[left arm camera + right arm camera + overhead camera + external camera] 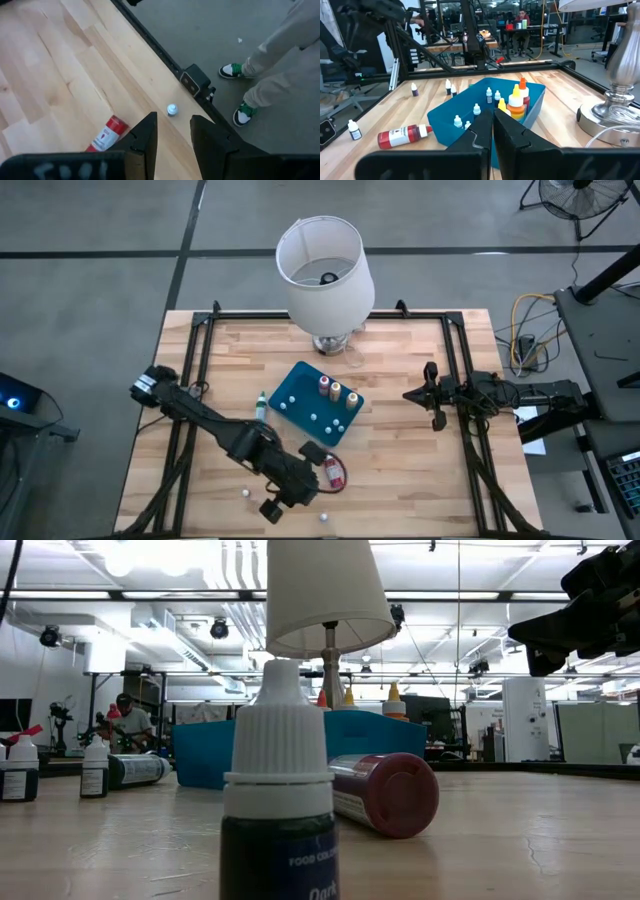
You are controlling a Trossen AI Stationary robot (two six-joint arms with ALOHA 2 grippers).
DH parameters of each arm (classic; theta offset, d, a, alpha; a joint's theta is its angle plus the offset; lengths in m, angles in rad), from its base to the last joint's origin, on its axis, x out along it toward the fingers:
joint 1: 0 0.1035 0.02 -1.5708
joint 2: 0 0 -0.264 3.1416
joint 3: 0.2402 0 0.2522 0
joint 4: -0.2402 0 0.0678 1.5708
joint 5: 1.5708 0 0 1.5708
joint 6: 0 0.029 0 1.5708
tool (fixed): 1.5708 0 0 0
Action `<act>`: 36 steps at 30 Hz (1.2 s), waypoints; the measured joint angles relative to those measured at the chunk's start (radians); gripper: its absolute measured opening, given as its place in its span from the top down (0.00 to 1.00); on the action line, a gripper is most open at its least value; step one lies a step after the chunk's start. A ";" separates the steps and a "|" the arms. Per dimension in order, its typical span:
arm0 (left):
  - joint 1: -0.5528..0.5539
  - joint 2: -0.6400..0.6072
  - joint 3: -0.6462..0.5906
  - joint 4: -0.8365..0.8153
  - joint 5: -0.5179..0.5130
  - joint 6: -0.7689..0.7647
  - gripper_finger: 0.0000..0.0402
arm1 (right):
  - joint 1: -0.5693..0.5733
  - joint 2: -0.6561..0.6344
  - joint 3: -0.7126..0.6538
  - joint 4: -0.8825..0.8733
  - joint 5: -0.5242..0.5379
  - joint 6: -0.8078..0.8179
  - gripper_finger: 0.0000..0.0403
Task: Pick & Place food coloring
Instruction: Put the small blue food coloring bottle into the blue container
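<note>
Worktop [400, 470] of pale wooden planks, framed by dark metal rails, carries a teal-blue tray [300, 385] of smooth plastic with raised walls, set at an angle near the middle. Behind it stands a lamp [325, 265] with a white drum-shaped shade on a shiny metal base.

The food coloring is scattered in several spots. Three squeeze bottles with red, yellow and orange bodies and narrow colored tips [337, 390] stand upright in a row inside the tray, along with several smaller white-capped bottles [457, 120]. A green-tipped bottle [262, 405] lies on its side on the wood just beside the tray's left edge. A larger red bottle [333, 473] with a printed label lies on its side near the front edge. Two small white-capped bottles [244, 494] stand close to the front edge; one of them, dark-bodied with a ribbed white cap [280, 790], fills the low view.

The left hand [300, 490] hovers over the front of the worktop near the lying red bottle, its fingers partly apart and holding nothing. The right hand [432, 395] waits at the right side, well apart from the tray, fingers pressed together and empty.
</note>
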 joint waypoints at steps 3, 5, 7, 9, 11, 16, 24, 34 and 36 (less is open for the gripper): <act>0.000 0.057 0.058 -0.028 0.005 0.016 0.77 | 0.000 0.000 0.000 0.000 0.000 0.000 0.98; 0.000 0.092 0.090 -0.030 0.006 0.035 0.75 | 0.000 0.000 0.000 0.000 0.000 0.000 0.98; -0.002 0.123 0.115 -0.033 0.006 0.050 0.71 | 0.000 0.000 0.000 0.000 0.000 0.000 0.98; -0.003 0.151 0.137 -0.030 0.006 0.064 0.65 | 0.000 0.000 0.000 0.000 0.000 0.000 0.98; -0.005 0.174 0.155 -0.037 0.006 0.077 0.61 | 0.000 0.000 0.000 0.000 0.000 0.000 0.98; -0.015 0.245 0.213 -0.080 0.005 0.131 0.56 | 0.000 0.000 0.000 0.000 0.000 0.000 0.98; -0.026 0.327 0.264 -0.093 0.002 0.166 0.56 | 0.000 0.000 0.000 0.000 0.000 0.000 0.98; -0.035 0.388 0.269 -0.088 0.005 0.167 0.56 | 0.000 0.000 0.000 0.000 -0.001 0.000 0.98; -0.038 0.399 0.267 -0.087 0.005 0.167 0.56 | 0.000 0.000 0.000 0.000 0.000 0.000 0.98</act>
